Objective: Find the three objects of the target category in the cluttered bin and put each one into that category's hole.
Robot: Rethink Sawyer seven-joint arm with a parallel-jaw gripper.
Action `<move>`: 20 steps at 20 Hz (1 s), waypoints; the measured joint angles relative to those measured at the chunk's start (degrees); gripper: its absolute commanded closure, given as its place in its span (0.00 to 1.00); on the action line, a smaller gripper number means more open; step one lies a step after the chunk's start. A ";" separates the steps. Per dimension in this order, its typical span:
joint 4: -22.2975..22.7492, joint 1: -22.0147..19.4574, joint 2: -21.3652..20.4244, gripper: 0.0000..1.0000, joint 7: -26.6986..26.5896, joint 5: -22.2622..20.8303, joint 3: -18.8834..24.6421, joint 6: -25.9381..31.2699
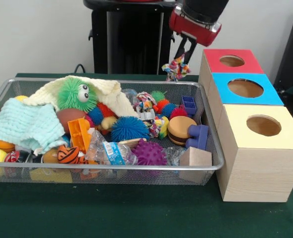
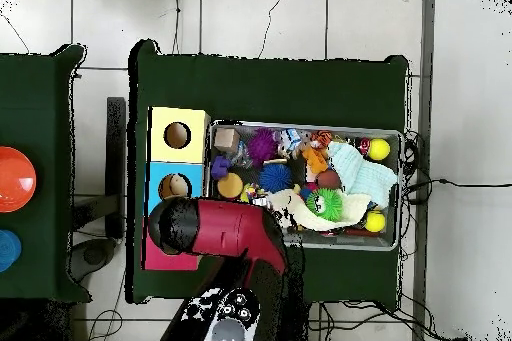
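The bin (image 1: 213, 163) sits on the green worktop (image 1: 136, 218) with its long axis running left to right in the front view, one short end just beside the row of boxes. It is crowded: a pale cream cloth (image 1: 109, 94) with a green googly-eyed spiky ball (image 1: 77, 94) on it, a mint knitted cloth (image 1: 25, 124), a blue spiky ball (image 1: 129, 129), a purple spiky ball (image 1: 149, 152), a toy burger (image 1: 180, 130), an orange block (image 1: 79, 134), a clear wrapper with a blue label (image 1: 111, 151) and a wooden block (image 1: 195, 158).

Two confetti-patched lumps lie in the bin: one (image 1: 145, 100) near the far wall, another (image 1: 159, 126) between the blue spiky ball and the burger.

A third confetti lump (image 1: 176, 68), whitish with red, yellow and blue patches, hangs clear of the bin, above its far right corner and beside the red-topped box (image 1: 231, 61). The pincer (image 1: 183, 54) is clenched on this lump, its fingers pointing downward.

Three boxes stand in a row: red top farthest, blue-topped box (image 1: 246, 89) in the middle, yellow-topped box (image 1: 258, 144) nearest. The hole (image 1: 263, 125) in the yellow top faces straight up; nothing can be seen inside it.

In the overhead view the red arm (image 2: 225, 232) covers the red box.
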 measured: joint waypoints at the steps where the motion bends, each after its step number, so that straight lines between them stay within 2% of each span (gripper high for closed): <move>1: -0.22 0.02 -0.22 1.00 0.00 0.00 -0.32 0.13; 7: -1.09 -0.62 -0.57 1.00 0.00 0.00 -1.67 -0.92; 20: -3.47 -2.26 1.66 1.00 0.00 0.40 -0.54 -7.60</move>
